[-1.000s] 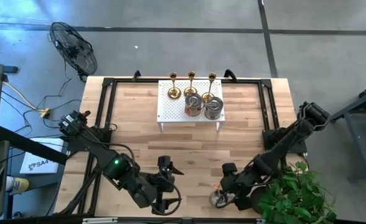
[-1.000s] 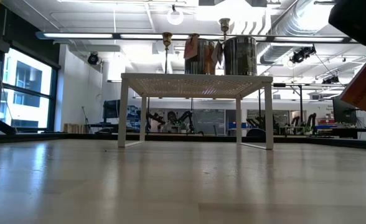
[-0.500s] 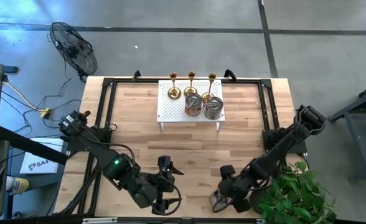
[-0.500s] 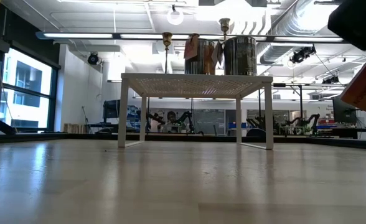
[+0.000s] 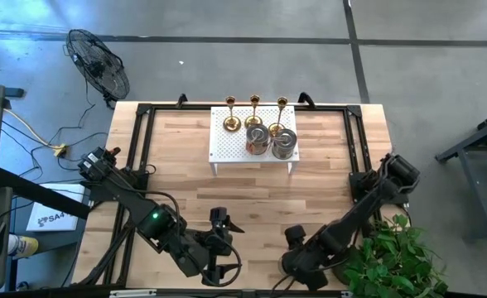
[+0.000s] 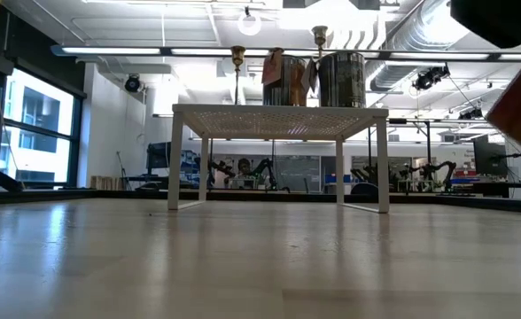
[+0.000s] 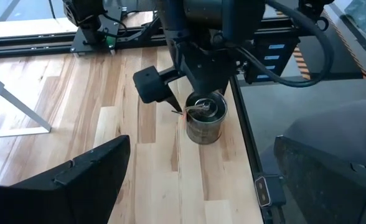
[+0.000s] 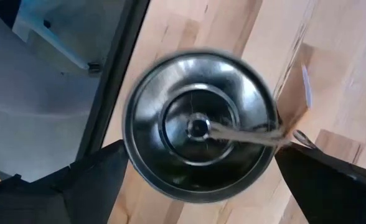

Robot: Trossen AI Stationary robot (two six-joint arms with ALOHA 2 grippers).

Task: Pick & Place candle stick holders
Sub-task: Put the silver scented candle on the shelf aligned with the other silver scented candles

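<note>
Two dark robot arms reach in from the left and right sides of the table, seen from above. The left arm runs from its base at about 9 o'clock toward 6 o'clock, elbow bent, and its left gripper (image 5: 224, 223) hangs with both fingers spread wide apart, holding nothing. The right arm runs from its base at about 3 o'clock down toward 5 o'clock, folded low. Its right gripper (image 7: 198, 102) points straight down, fingers (image 8: 89, 180) spread fully open, with neither finger pressed against anything.
</note>
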